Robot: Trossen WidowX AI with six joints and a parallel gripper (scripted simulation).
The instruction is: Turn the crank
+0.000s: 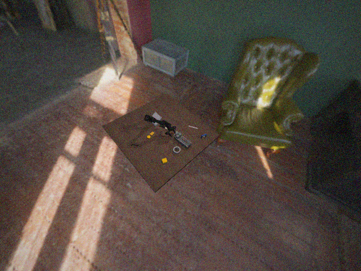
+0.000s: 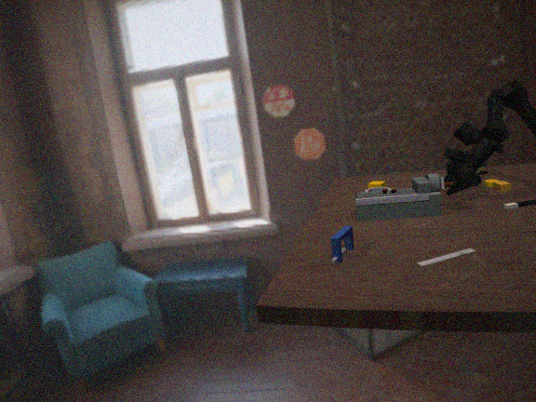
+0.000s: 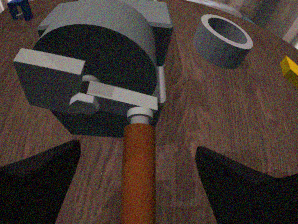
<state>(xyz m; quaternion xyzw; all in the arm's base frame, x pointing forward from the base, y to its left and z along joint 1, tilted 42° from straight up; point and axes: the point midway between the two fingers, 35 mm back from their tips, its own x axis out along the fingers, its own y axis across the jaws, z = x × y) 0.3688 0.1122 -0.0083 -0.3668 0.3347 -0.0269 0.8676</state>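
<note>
The grey machine (image 1: 185, 141) (image 2: 397, 208) (image 3: 105, 20) stands on the table, with its round crank housing toward the arm. The crank arm (image 3: 122, 95) lies across the dark round face in the wrist view. Its orange-brown handle (image 3: 139, 172) sticks out toward the camera. My gripper (image 3: 139, 151) (image 2: 451, 187) is open, with one black finger on each side of the handle and a gap on both sides. The handle's near end is cut off by the wrist view's lower edge. The red pointer and brass zero marks are hidden in the wrist view and too small to read in the top and exterior views.
A grey ring (image 1: 173, 150) (image 3: 215, 48) and a yellow block (image 1: 164, 160) (image 2: 376, 184) (image 3: 290, 69) lie beside the machine. A blue bracket (image 1: 204, 136) (image 2: 342, 233) and a white strip (image 1: 193, 127) (image 2: 447, 257) are on its other side. More yellow pieces (image 2: 498, 185) lie near the arm.
</note>
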